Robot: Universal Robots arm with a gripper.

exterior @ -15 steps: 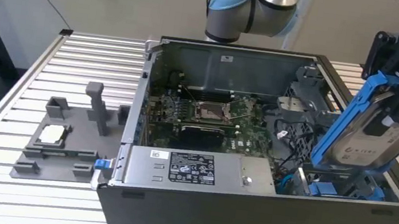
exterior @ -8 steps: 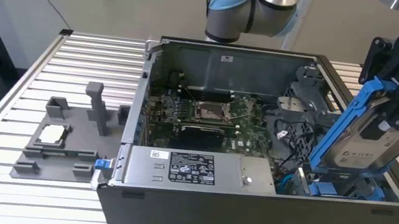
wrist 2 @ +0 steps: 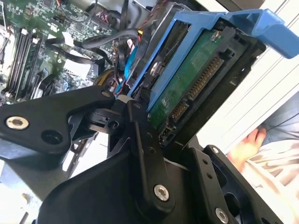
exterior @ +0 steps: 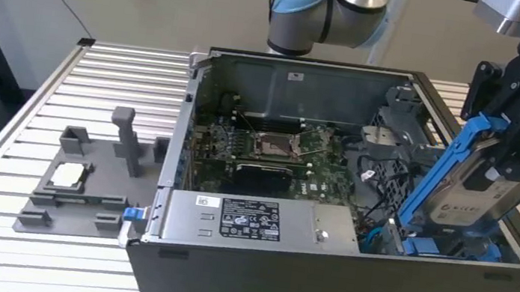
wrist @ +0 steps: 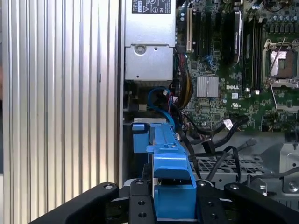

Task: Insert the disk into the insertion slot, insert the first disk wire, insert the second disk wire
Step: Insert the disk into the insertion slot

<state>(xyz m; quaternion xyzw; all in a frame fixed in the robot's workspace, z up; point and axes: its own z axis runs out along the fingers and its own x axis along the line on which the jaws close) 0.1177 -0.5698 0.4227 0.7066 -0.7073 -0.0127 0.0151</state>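
Within end effector point(exterior: 512, 153) grip: disk point(exterior: 473, 195), clamped, tilted.
Below it: insertion slot point(exterior: 436, 249), disk not seated.
Wire steps: seemingly undone.

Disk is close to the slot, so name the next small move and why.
Likely lower the disk along its tilt: the gripper holds it slanted, lower end at the slot with blue clips, most of it above the case.
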